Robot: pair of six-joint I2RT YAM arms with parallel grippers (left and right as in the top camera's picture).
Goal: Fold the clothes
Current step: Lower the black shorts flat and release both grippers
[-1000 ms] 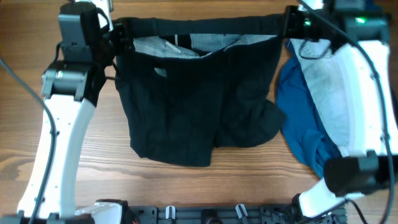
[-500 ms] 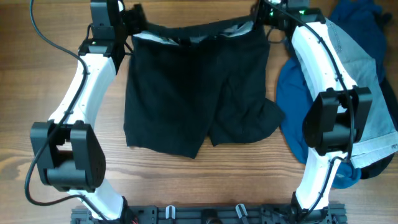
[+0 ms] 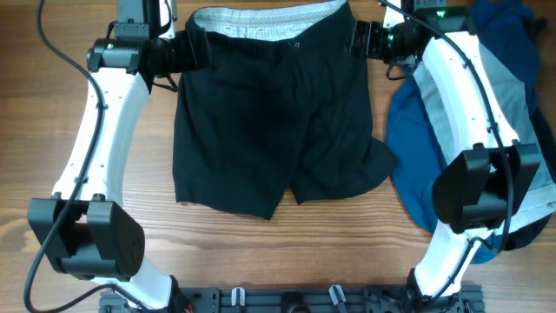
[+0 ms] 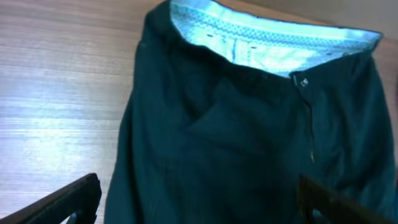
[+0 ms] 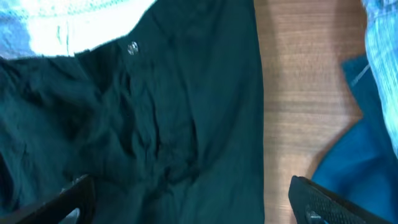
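The black shorts (image 3: pixel 269 122) lie flat on the surface (image 3: pixel 347 248), waistband between the left pincer (image 3: pixel 193 54) and right pincer (image 3: pixel 358 39), both with fingers apart, seemingly clear of the cloth. No fold is made yet; the blue garment (image 3: pixel 417 174) beyond the right pincer also waits

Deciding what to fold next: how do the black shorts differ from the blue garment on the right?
The black shorts are black with a pale inner waistband; the blue garment is blue. The black shorts lie spread flat; the blue garment is bunched. The black shorts show almost whole; the blue garment is partly hidden under the right arm. Both lie on the table.
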